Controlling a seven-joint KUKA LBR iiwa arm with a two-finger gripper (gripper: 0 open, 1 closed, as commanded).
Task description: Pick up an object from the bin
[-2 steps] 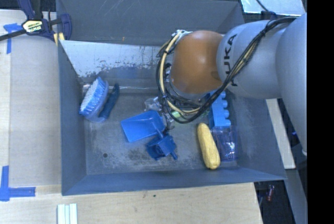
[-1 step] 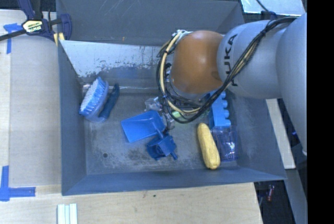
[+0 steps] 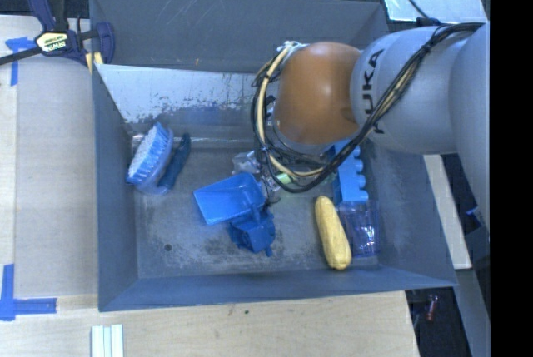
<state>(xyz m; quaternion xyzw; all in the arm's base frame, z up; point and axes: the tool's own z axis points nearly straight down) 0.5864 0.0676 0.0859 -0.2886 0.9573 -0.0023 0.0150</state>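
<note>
My gripper [image 3: 260, 172] is low in the middle of the bin, mostly hidden under the arm's orange dome. It sits at the upper right corner of a bright blue flat scoop-like piece [image 3: 223, 201]. A darker blue chunky part [image 3: 256, 235] lies just below that piece, toward the front wall. Whether the gripper touches the blue piece cannot be made out.
A yellow banana-shaped thing [image 3: 332, 232] lies at the front right. Beside it are a blue studded brick [image 3: 353, 177] and a clear plastic item [image 3: 363, 232]. A blue-and-white brush [image 3: 151, 156] rests at the left. The arm covers the bin's right back part.
</note>
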